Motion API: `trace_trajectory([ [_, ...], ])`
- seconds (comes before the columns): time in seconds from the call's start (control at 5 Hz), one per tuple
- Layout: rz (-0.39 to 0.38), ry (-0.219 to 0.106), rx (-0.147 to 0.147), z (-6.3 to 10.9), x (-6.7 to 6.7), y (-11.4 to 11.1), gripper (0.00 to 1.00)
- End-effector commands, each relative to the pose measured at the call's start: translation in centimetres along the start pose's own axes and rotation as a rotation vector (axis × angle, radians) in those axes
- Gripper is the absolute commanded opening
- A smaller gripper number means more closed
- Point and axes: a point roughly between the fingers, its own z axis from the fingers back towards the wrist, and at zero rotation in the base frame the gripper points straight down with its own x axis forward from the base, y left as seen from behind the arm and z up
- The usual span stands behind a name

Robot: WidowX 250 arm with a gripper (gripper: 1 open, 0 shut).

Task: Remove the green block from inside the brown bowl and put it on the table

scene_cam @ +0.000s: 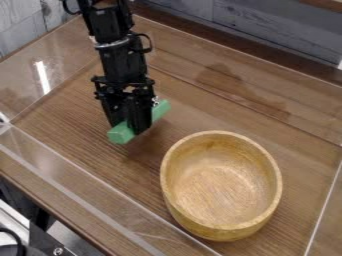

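The green block (124, 132) lies low over the table (241, 95), left of the brown bowl (223, 184), with one end sticking out each side of the fingers. My gripper (132, 124) points steeply down and is shut on the block's middle. I cannot tell whether the block's lower end touches the wood. The bowl sits upright at the front right with nothing inside it.
Clear acrylic walls (80, 165) run along the table's front and left edges. A grey panel (267, 25) stands behind the table. The arm (114, 45) rises toward the top left.
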Motion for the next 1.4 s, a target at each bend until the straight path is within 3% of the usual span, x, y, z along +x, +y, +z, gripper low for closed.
trace_trajectory([
  [0.0, -0.002, -0.041, 0.011, 1.43, 0.72, 0.12, 0.0],
  [1.2, 0.016, -0.011, -0.019, 1.97, 1.38, 0.27, 0.0],
])
